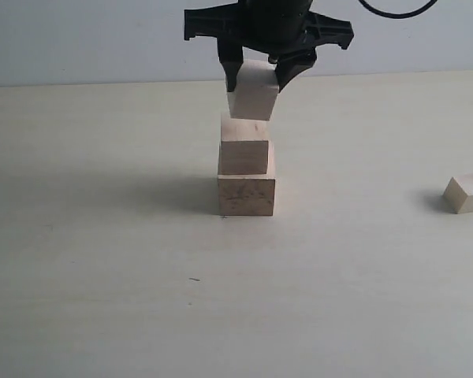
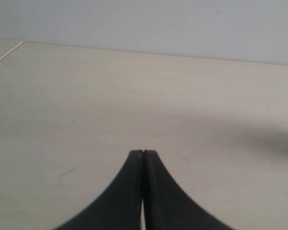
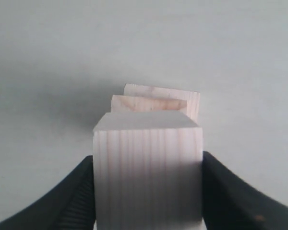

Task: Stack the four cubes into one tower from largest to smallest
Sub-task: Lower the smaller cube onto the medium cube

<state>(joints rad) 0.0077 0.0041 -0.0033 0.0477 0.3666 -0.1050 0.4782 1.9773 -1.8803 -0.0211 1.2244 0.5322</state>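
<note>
- The left gripper (image 2: 143,154) is pressed together: in the left wrist view its two black fingers (image 2: 129,191) meet along their whole inner edge with nothing between them. They hang over bare pale table (image 2: 86,96), and no cube shows in that view
- In the exterior view the tower (image 1: 246,169) stands near the middle of the table (image 1: 102,260), two blocks high. The largest cube (image 1: 247,197), with darker grain smudges on its front, sits on the table, and the second cube (image 1: 243,153) rests on top of it, set slightly toward the left edge
- Directly above the tower, the right gripper (image 1: 257,87) comes down from the top of the exterior view and pinches the third cube (image 1: 252,98) by two opposite side faces. The jaws are spread only as wide as that block
- The third cube hangs slightly tilted, with its lower edge a little above the top of the second cube; the two do not touch yet
- In the right wrist view the third cube (image 3: 148,172) fills the space between the dark fingers (image 3: 221,191), and the tops of the two stacked cubes show just past its far edge, shifted a little to one side
- The smallest cube (image 1: 467,194) lies alone on the table at the far right, well apart from the tower and from both grippers
</note>
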